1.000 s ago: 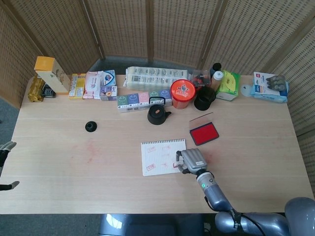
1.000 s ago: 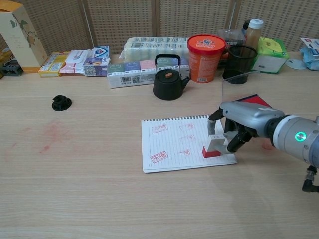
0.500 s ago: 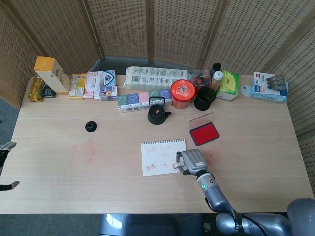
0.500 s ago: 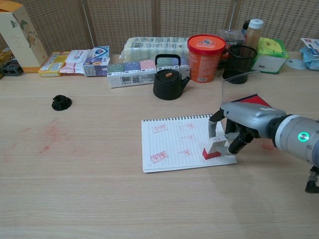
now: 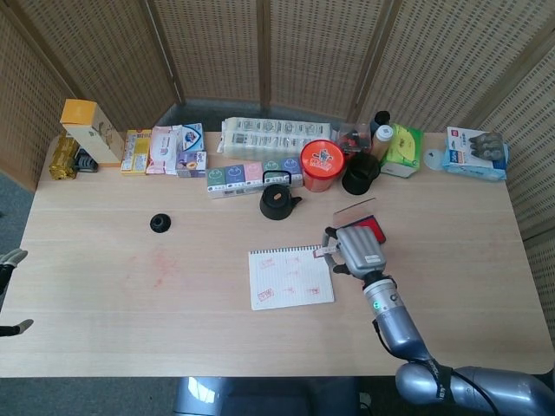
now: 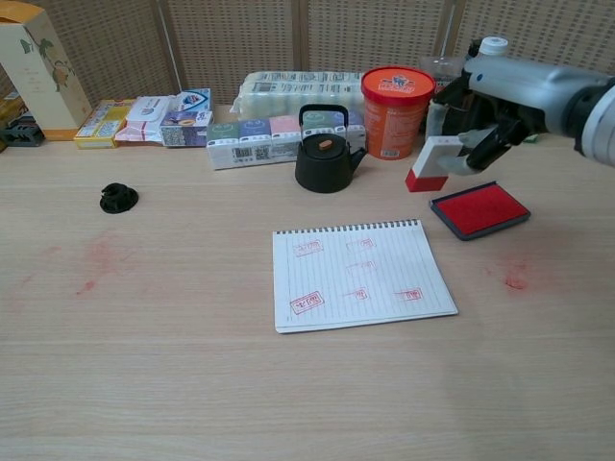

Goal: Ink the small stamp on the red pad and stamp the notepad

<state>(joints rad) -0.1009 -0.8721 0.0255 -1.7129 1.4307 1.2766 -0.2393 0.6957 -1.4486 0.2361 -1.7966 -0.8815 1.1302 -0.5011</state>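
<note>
Stains (image 6: 96,261) mark wooden table (image 6: 173,384).

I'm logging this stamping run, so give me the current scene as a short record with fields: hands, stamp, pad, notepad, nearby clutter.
right hand: holds the small stamp in the air, red face tilted
left hand: at the table's left edge, holding nothing
red ink pad: lid open, right of the notepad
notepad: flat, several red imprints on the page
clutter: black teapot and orange tub behind the notepad

The right hand (image 6: 500,101) is raised above the table, fingers curled; the left hand (image 5: 7,260) sits at the frame's edge.
</note>
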